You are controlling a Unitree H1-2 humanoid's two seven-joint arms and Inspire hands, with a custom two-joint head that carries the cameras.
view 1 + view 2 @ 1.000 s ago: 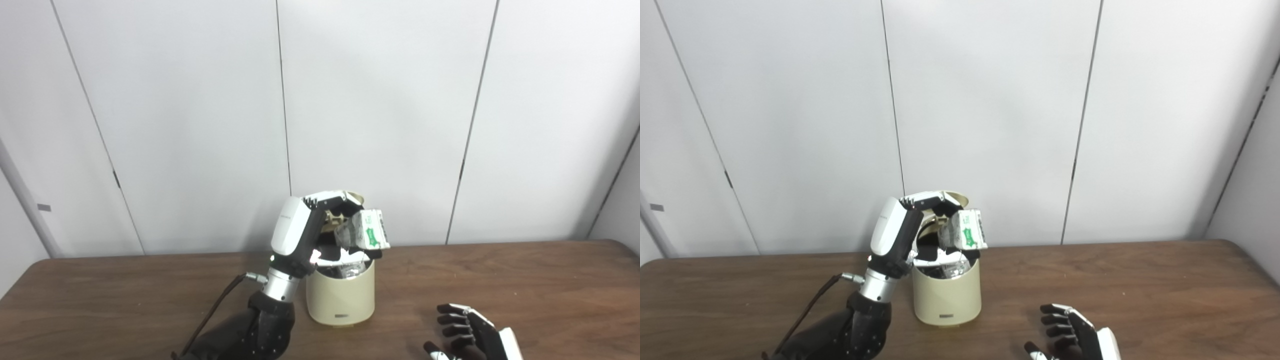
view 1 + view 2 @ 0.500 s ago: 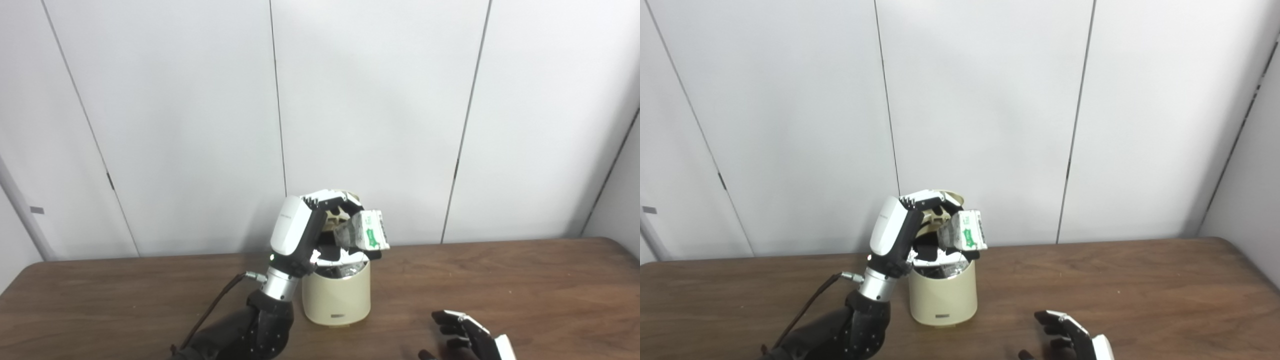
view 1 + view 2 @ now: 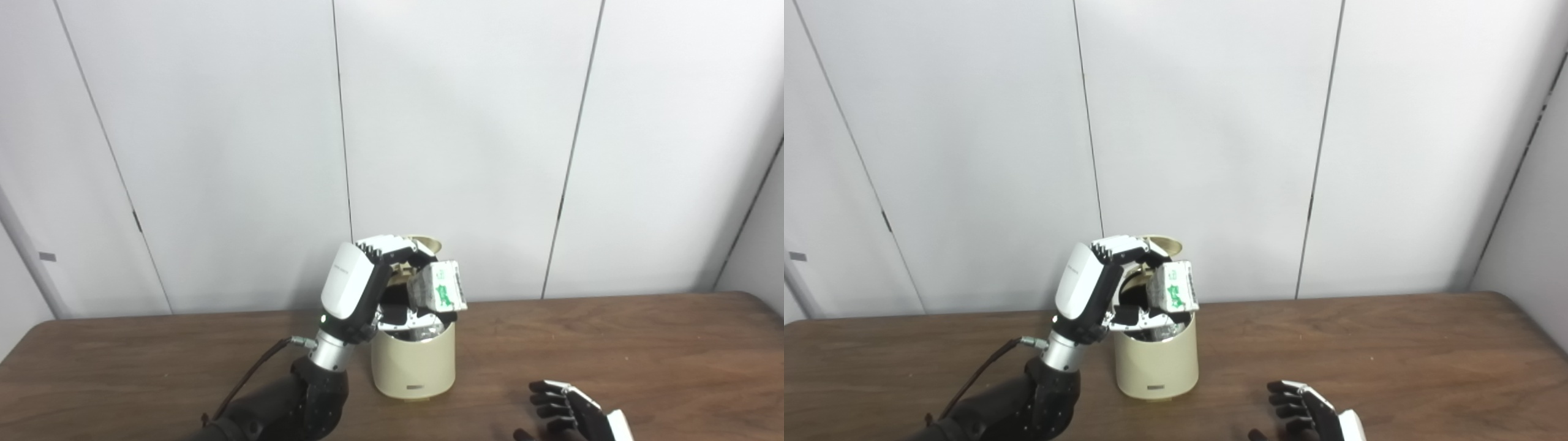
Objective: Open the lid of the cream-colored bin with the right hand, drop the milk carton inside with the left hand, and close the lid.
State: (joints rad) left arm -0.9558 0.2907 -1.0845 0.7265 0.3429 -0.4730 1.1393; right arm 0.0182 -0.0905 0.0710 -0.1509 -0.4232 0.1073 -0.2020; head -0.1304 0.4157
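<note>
Carton [image 3: 440, 286] in the left eye view: clasped by the left hand [image 3: 361, 288] right above the mouth of the bin [image 3: 413, 367], lid [image 3: 425, 244] tipped up behind; bin stands on the table [image 3: 643, 343]. Right eye view: right hand [image 3: 1311, 416] low at the bottom edge, well apart from the bin, fingers spread and holding nothing, palm partly cut off.

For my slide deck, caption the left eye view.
Left robot hand holds the carton over the open bin; right robot hand hovers part open above the table.
</note>
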